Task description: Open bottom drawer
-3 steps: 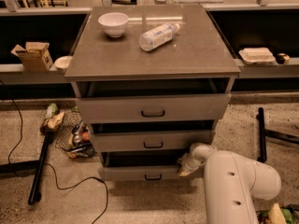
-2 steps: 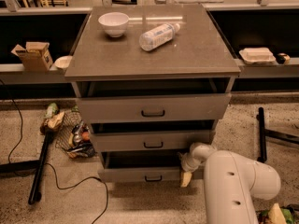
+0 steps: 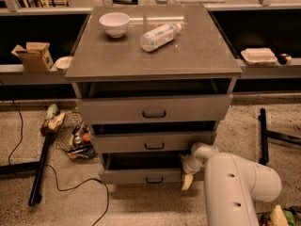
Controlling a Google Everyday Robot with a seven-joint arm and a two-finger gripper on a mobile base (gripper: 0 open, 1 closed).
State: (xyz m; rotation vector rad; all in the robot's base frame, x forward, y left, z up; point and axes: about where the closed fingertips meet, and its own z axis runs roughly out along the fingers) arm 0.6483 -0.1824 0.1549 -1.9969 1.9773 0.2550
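Note:
The bottom drawer (image 3: 141,175) is the lowest, narrowest grey front of the cabinet, with a small black centre handle (image 3: 154,180). It stands slightly pulled out, with a dark gap above it. My white arm (image 3: 237,187) comes in from the lower right. My gripper (image 3: 187,178) is at the right end of the bottom drawer's front, its pale fingertip (image 3: 186,181) pointing down beside the drawer edge.
The middle drawer (image 3: 153,142) and top drawer (image 3: 154,108) sit above, both slightly out. A white bowl (image 3: 114,23) and a lying plastic bottle (image 3: 159,36) are on the cabinet top. A wire basket with clutter (image 3: 75,136), cables and a black bar (image 3: 40,168) lie on the floor at left.
My gripper has opened at the right end of the bottom drawer. The drawer itself has not visibly moved.

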